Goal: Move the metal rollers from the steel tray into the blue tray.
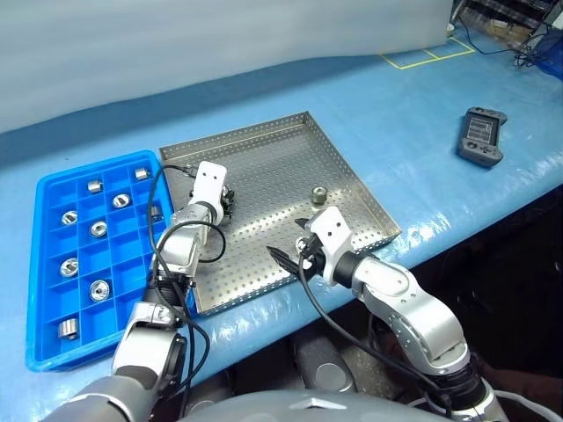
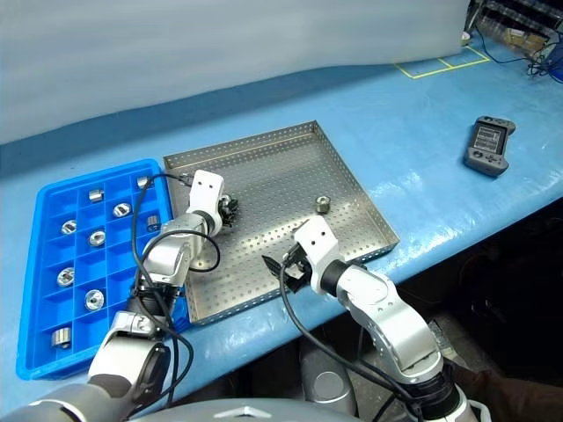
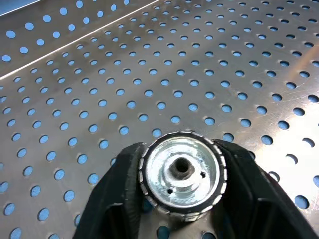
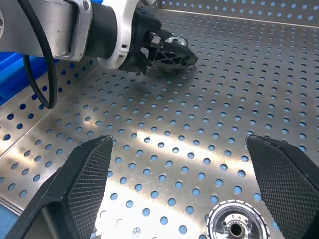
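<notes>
The steel tray [image 1: 264, 158] lies in the middle of the blue-covered table, with the blue tray [image 1: 48, 264] to its left. My left gripper [image 1: 230, 204] is low over the steel tray's left part, shut on a metal roller [image 3: 182, 174] that sits end-on between its black fingers [image 3: 119, 189]. My right gripper [image 4: 179, 142] hovers open over the tray's front part with nothing between its fingers. A loose roller [image 1: 318, 194] lies on the perforated floor just beyond it. Several rollers sit in the blue tray's cells, such as one roller [image 1: 99, 289].
A black handheld controller [image 1: 481, 136] lies on the table at the far right. The table's front edge runs close under the steel tray's front corner. Cables loop along both arms.
</notes>
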`<action>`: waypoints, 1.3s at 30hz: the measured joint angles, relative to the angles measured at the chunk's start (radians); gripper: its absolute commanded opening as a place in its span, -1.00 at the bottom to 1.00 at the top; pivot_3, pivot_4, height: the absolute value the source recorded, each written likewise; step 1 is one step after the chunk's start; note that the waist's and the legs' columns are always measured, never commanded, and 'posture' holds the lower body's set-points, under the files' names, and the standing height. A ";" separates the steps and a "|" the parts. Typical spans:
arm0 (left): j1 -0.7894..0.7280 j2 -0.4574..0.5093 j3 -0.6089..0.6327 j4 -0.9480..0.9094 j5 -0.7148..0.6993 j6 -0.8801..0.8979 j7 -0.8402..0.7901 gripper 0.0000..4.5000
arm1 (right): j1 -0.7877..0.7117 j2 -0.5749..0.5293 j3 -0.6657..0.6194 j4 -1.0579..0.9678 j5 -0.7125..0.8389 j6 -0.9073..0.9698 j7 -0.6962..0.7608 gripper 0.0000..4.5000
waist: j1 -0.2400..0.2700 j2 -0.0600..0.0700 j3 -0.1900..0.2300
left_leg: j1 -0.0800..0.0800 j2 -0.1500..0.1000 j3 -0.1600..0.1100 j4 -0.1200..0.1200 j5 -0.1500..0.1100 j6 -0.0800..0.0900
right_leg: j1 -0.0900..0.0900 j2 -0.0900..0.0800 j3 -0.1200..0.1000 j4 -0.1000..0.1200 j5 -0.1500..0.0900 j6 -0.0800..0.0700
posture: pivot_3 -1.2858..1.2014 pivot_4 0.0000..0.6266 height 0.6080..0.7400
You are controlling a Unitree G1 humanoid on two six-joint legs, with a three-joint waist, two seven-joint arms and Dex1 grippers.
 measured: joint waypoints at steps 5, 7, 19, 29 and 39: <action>0.048 -0.010 0.007 -0.148 -0.022 -0.045 -0.003 -0.24 | -0.002 -0.003 0.002 0.003 -0.001 0.000 0.008 1.00 | 0.003 0.000 0.000 | 0.000 0.000 0.000 0.000 0.000 0.000 | 0.000 0.000 0.000 0.000 0.001 -0.001 | -0.16 -0.52 1.00; 0.072 -0.009 0.008 -0.220 -0.030 -0.077 -0.009 -0.24 | -0.003 -0.003 0.002 0.004 -0.001 0.000 0.010 1.00 | 0.006 0.000 0.000 | 0.000 0.000 0.000 0.000 0.000 0.000 | 0.000 0.000 0.000 0.000 0.001 -0.001 | -0.15 -0.52 1.00; 0.359 0.021 0.210 -0.656 -0.001 -0.054 0.133 -0.24 | -0.047 -0.008 0.037 0.036 0.002 -0.003 0.062 1.00 | 0.048 0.000 0.000 | 0.001 0.000 0.000 0.000 0.000 0.000 | 0.000 0.000 -0.001 0.000 0.000 0.000 | -0.08 -0.52 1.00; 0.516 -0.028 0.253 -0.739 0.019 0.100 0.217 -0.24 | -0.081 0.004 0.054 0.073 0.003 -0.022 0.103 1.00 | 0.117 0.000 0.000 | 0.001 0.000 -0.001 0.001 0.000 0.000 | 0.000 0.000 -0.002 0.000 0.000 -0.001 | -0.05 -0.52 1.00; 0.562 -0.039 0.227 -0.719 0.011 0.124 0.201 -0.24 | -0.084 0.007 0.056 0.077 -0.001 -0.028 0.108 1.00 | 0.132 0.000 0.000 | 0.001 0.000 -0.001 0.001 0.000 0.000 | 0.000 0.000 -0.002 0.000 0.000 -0.002 | -0.08 -0.52 1.00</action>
